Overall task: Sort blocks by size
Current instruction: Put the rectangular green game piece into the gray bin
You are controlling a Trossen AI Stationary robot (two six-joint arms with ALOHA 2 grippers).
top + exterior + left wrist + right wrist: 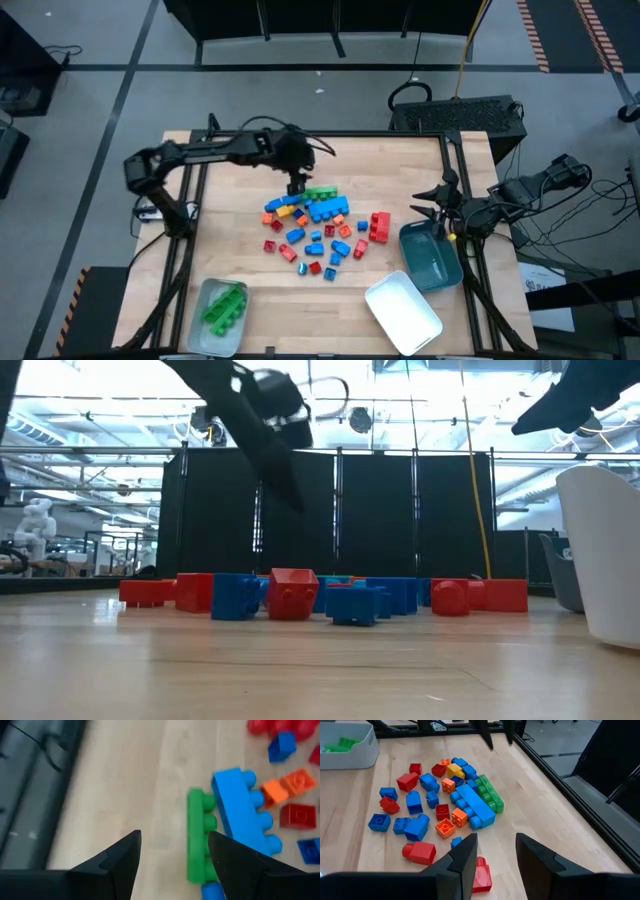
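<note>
The blocks (320, 225) lie in a loose pile mid-table: red, blue and orange bricks, with a long green brick (322, 193) beside a long blue brick (326, 208) at the pile's far side. My left gripper (296, 186) is open and empty, well above the table (288, 485) over the pile's far left edge. In the left wrist view its left finger stands over bare wood and its right finger over the edges of the green and blue bricks. My right gripper (432, 206) is open and empty at the table's right, above the teal tray; its wrist view (495, 852) looks over the pile (445, 795).
A grey tray (200, 330) with green blocks (226, 305) stands at the near left. A white tray (404, 308) and a teal tray (432, 258) stand at the near right. Bare wood lies along the far edge and near the front.
</note>
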